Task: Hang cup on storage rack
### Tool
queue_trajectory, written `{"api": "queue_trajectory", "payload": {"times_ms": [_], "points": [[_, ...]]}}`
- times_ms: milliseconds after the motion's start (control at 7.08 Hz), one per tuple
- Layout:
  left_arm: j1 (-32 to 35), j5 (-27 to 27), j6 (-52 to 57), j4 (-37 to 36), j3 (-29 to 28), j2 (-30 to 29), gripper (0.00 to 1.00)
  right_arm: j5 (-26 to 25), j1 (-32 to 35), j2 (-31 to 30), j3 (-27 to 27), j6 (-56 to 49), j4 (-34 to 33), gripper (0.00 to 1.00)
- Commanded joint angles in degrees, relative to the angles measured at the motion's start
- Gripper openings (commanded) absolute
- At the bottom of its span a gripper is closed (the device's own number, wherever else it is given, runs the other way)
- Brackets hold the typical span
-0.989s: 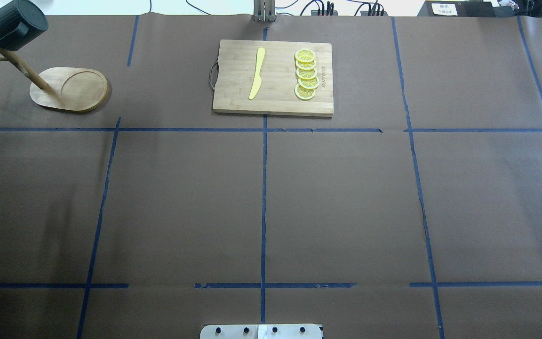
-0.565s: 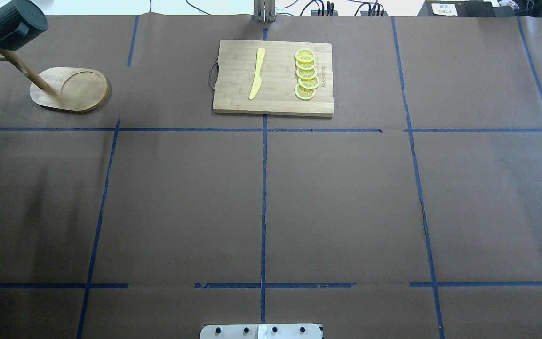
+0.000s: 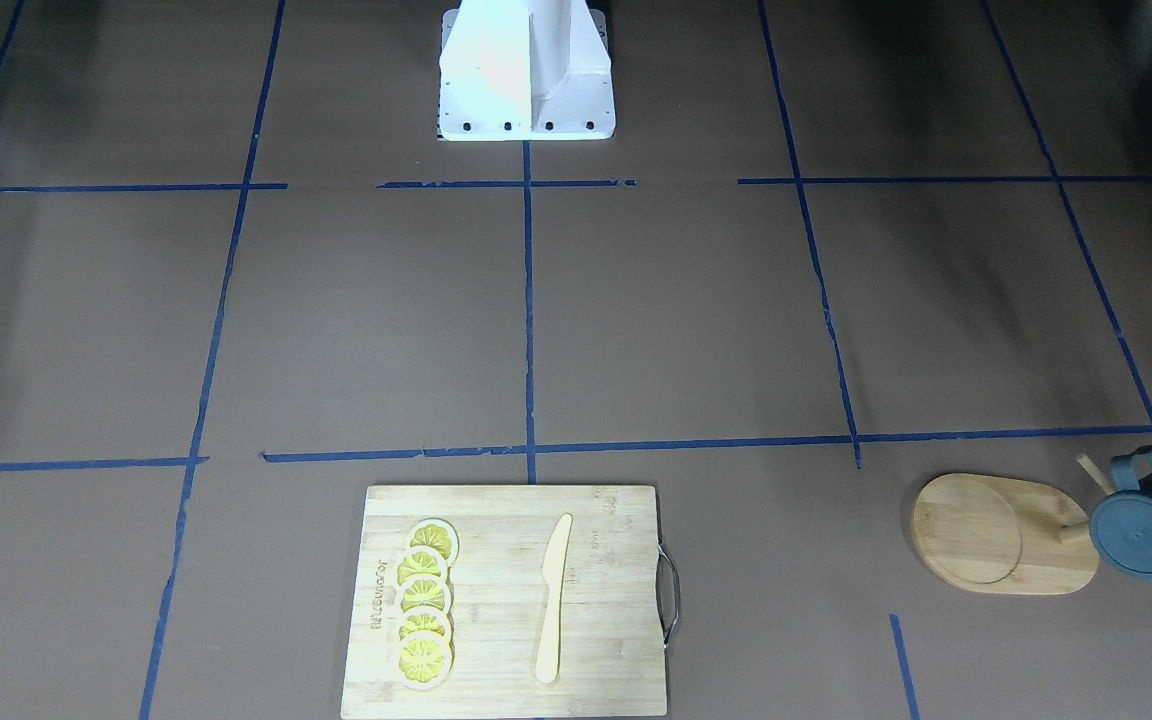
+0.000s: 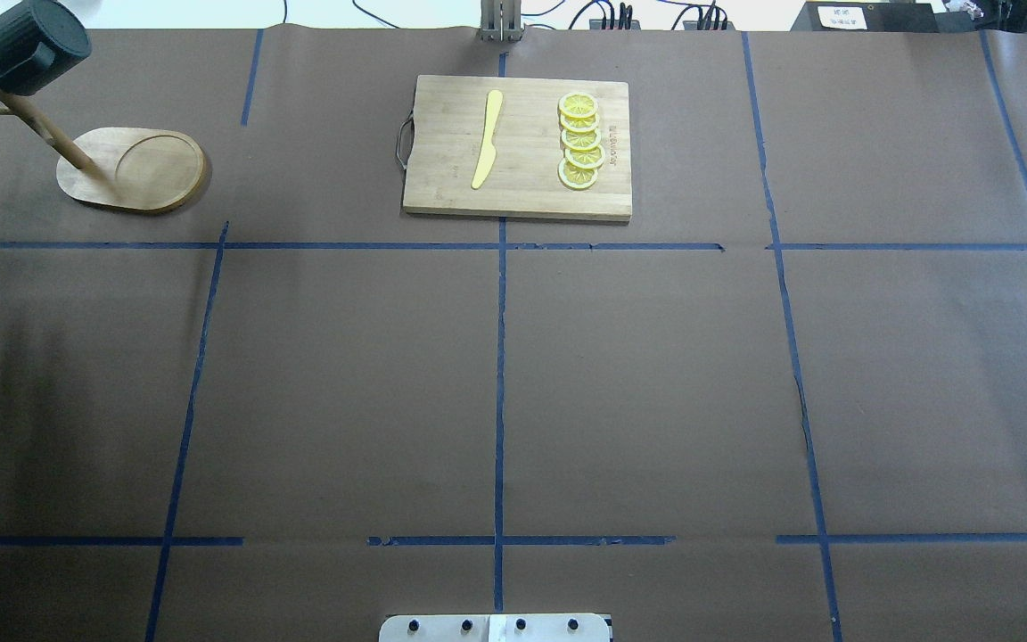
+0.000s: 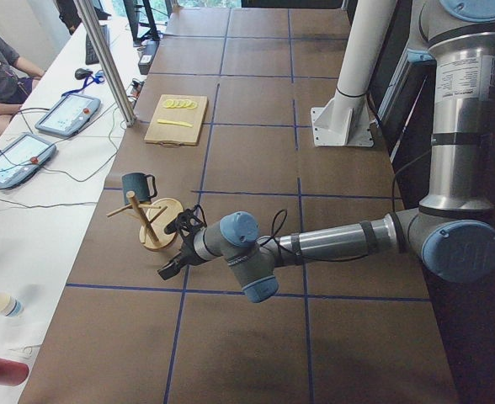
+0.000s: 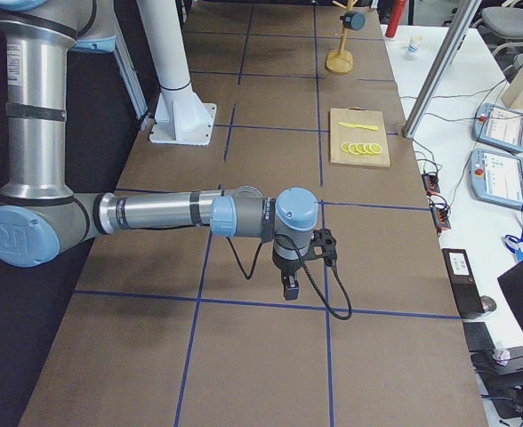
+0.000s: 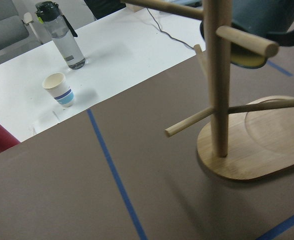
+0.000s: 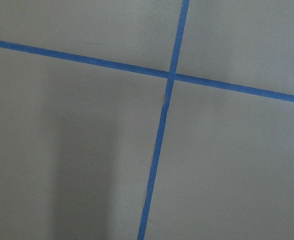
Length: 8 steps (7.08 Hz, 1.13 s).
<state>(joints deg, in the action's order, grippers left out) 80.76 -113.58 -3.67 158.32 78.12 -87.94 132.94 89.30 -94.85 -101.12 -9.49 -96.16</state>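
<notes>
**A:** How many things stand on the table (image 4: 656,357)?
**B:** One dark cup (image 4: 28,45), one storage rack (image 4: 135,169) and one cutting board (image 4: 522,192).
**A:** And on that board?
**B:** One yellow knife (image 4: 487,138) and five lemon slices (image 4: 579,174).
**A:** On the white bench alongside?
**B:** Two tablets (image 5: 66,114), one paper cup (image 7: 58,89) and one clear water bottle (image 7: 62,37).
**A:** Arms?
**B:** Two: the left arm (image 5: 332,240) and the right arm (image 6: 155,213).
</notes>
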Motion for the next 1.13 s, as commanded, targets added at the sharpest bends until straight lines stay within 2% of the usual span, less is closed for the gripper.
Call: {"api": "queue_trajectory", "payload": {"times_ms": [0, 141, 282, 424, 565, 706, 989], "points": [[1.9, 8.9, 17.3, -16.5, 6.1, -0.8, 1.0, 0.0, 0.0, 0.0, 0.0, 0.0, 0.0, 1.0], [2.4, 13.3, 23.6, -26.0, 11.0, -0.8, 1.0, 0.0, 0.0, 0.0, 0.0, 0.0, 0.0, 0.99], [3.3, 15.5, 29.0, -32.6, 14.7, -0.7, 1.0, 0.0, 0.0, 0.0, 0.0, 0.1, -0.1, 0.99], [5.1, 15.1, 28.4, -41.3, 16.2, -0.1, 1.0, 0.0, 0.0, 0.0, 0.2, 0.1, -0.1, 0.99], [7.8, 11.0, 22.9, -49.7, 15.7, 0.1, 1.0, 0.0, 0.0, 0.0, 0.7, 0.1, -0.1, 0.99], [8.7, -1.5, 13.5, -60.0, 15.7, 0.2, 1.0, 0.0, -0.1, 0.1, 1.3, 0.2, -0.1, 0.99], [8.7, -14.1, 12.9, -72.7, 15.1, 0.6, 1.0, 0.0, -0.1, 0.2, 1.4, 0.7, -0.1, 0.99]]}}
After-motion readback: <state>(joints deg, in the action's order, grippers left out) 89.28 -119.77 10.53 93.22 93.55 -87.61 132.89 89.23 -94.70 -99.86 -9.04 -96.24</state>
